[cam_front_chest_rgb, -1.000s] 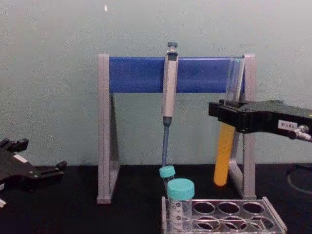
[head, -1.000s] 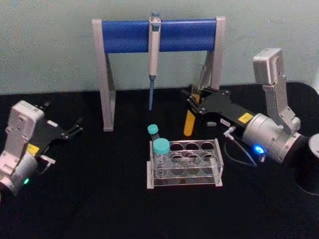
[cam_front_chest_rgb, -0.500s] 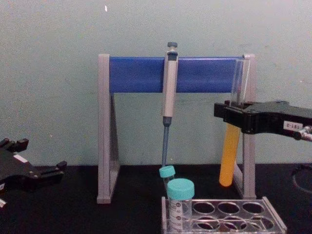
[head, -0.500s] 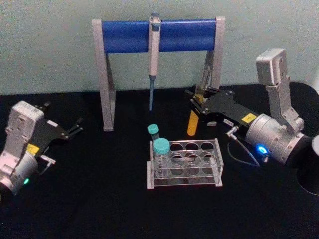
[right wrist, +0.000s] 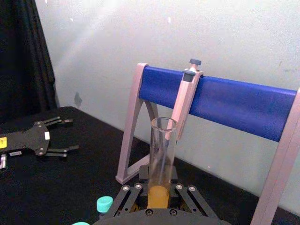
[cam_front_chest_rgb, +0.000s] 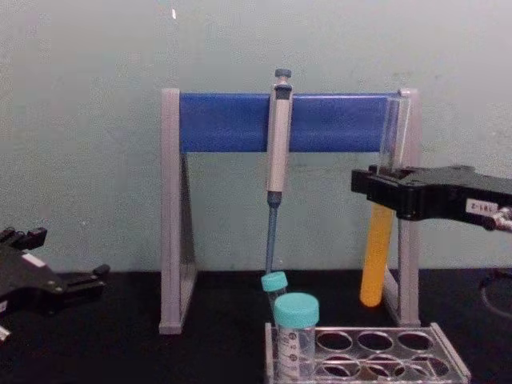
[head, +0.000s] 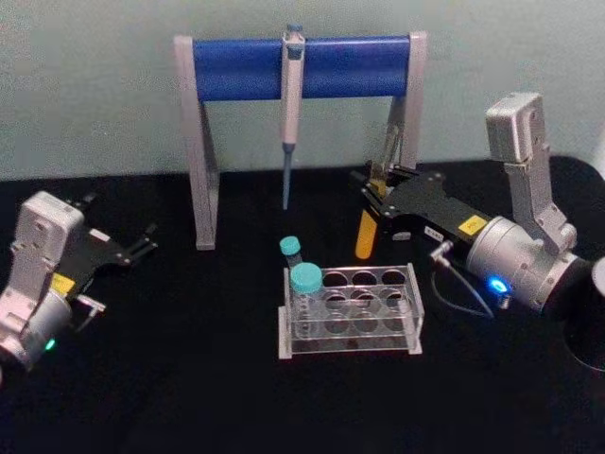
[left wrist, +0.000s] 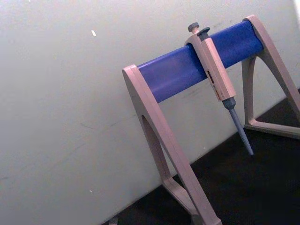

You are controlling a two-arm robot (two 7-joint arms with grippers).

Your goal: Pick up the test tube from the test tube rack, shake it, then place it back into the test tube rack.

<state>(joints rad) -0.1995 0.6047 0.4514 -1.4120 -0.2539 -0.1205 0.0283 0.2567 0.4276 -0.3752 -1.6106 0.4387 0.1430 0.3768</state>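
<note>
A lab setup — a pipette hangs on a blue-barred stand, a teal-capped vial stands in a clear test tube rack, and a test tube holds orange-yellow liquid, over a black table.

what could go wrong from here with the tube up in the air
The tube in the right gripper has no cap, so hard shaking could make it spill. The stand leg looks close behind it; a wide swing might hit it. The left gripper sits idle at the left.

Silver-grey arms w/ black left gripper & right gripper, yellow labels, green/blue LEDs.
</note>
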